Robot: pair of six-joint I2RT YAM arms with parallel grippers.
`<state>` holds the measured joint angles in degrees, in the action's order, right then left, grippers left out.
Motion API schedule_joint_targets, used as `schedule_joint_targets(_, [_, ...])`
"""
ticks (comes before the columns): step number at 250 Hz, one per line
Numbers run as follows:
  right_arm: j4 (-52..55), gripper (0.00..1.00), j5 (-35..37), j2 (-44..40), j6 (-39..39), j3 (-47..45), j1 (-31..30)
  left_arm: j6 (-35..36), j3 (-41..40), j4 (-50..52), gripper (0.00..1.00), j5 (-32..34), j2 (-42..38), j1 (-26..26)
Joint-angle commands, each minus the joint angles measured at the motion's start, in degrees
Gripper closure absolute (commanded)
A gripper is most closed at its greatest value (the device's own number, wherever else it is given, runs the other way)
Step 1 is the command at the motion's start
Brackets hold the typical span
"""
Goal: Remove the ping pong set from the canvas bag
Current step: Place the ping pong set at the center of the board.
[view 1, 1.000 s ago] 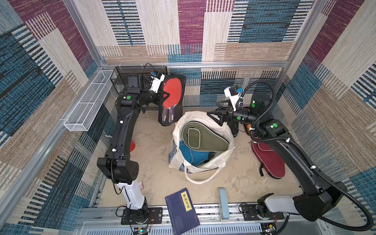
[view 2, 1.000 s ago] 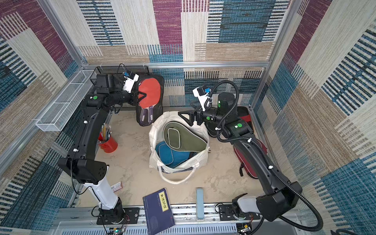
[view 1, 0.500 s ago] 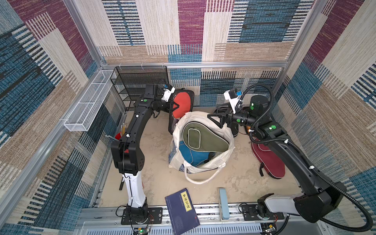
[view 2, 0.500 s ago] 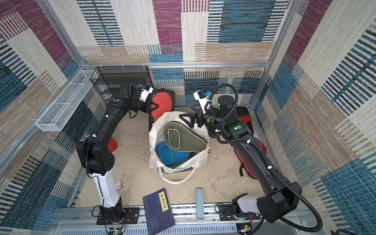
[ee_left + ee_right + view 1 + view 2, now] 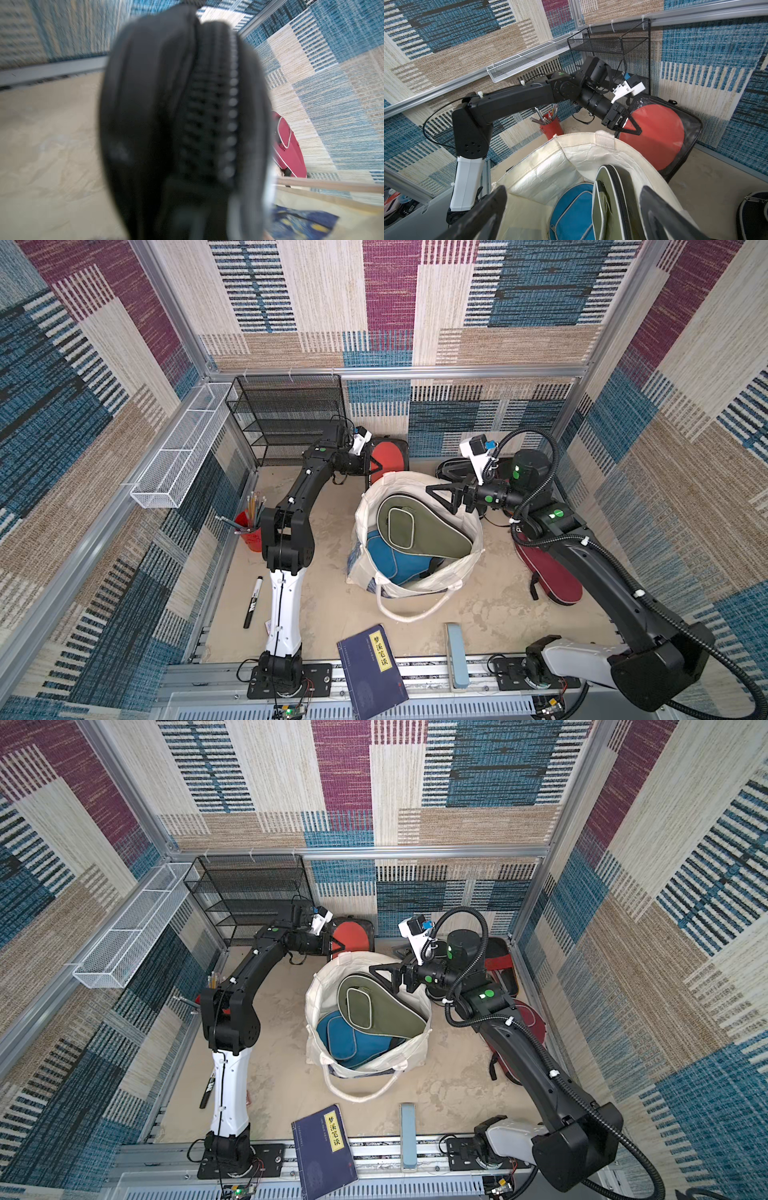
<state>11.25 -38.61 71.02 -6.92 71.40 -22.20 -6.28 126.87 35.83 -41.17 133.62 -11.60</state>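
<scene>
On my far left a white wire basket (image 5: 178, 456) hangs on the side wall. Beside it a black mesh shelf (image 5: 286, 418) stands in the back corner. Below them are a red pencil cup (image 5: 251, 535) and a black marker (image 5: 253, 601) lying on the floor.

My left gripper (image 5: 374, 466) is clenched on the zippered edge of the clear case with the red paddle (image 5: 660, 137). The case is upright just behind the canvas bag (image 5: 361, 556), close to the back wall. I cannot tell whether its bottom touches the floor.

The canvas bag stands open in the middle with a white loop handle spilled toward the front. Inside it, the olive case (image 5: 419, 531) leans on top, partly covering the blue case (image 5: 395, 562). A dark blue book (image 5: 374, 672) lies at the front edge, partly over the rail.

My right gripper (image 5: 440, 499) hangs over the bag's far right rim. Its jaws are spread wide with nothing between them, and the olive case is just below.

A black case (image 5: 453, 468) lies behind that wrist. The maroon case (image 5: 552, 572) lies flat on the floor near the right wall, well outside the bag.
</scene>
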Motion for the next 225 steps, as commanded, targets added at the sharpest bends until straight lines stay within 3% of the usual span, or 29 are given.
schedule_joint_targets(1, [-4.03, 0.01, -0.67, -1.04, -0.96, -1.46, 0.05, -3.30, 1.31, 0.37, 1.00, -3.80, 2.18, -0.58])
schedule_joint_targets(63, [-7.02, 0.01, -0.83, -2.73, -1.43, -5.68, 0.14, -3.96, 2.64, 0.49, 1.00, -0.80, 7.42, -1.05])
schedule_joint_targets(143, [-7.94, 0.01, -2.26, -1.62, -0.97, -6.75, 0.40, -6.98, 12.42, 0.55, 1.00, -0.38, 16.89, -2.33])
schedule_joint_targets(225, [-7.48, 0.01, -2.86, 0.16, -0.79, -5.68, 1.01, -10.09, 14.10, -3.92, 1.00, -1.42, 20.09, -2.91])
